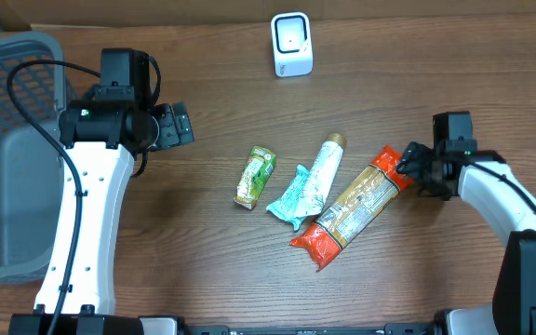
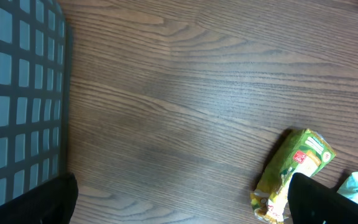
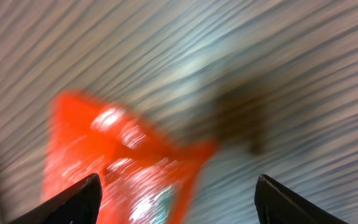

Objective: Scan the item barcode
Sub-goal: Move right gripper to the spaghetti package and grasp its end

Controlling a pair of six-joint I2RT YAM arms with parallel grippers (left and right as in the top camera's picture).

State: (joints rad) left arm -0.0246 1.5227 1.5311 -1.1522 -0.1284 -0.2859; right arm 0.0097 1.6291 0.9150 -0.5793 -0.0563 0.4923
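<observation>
A: Nearest first, what's on the surface?
B: An orange packet (image 1: 352, 209), long, with a gold middle. It lies flat on a diagonal, lower end toward the robot, upper end by the right claw (image 1: 406, 167). A teal tube (image 1: 313, 177) looks to touch its left side. A green packet (image 1: 255, 176) sits just beside the tube, apart from both.
A: Which is the item?
B: My guess is the orange packet, since the right claw is at its top end.
A: Claw state?
B: The right wrist view is blurred, but the fingers (image 3: 73, 202) stand wide with the packet's red end between them. One finger is plainly off it, so nothing is clamped as far as I can see. The left claw (image 1: 180, 126) is spread wide too and holds nothing. It hangs over bare wood near the grey basket (image 1: 7, 140), and the green packet shows at the edge of its own view.
A: How will it handle?
B: It looks light, thin crinkly film with soft contents. It's glossy, so likely slippery, and it'd probably sag if lifted by one end. I'd pinch the flat crimped end seal, or go across the narrow width nearer the middle. I can't see a barcode from here, so it may need turning.
A: Far side?
B: A white scanner (image 1: 292, 44) stands upright at the back, well apart from the packet
</observation>
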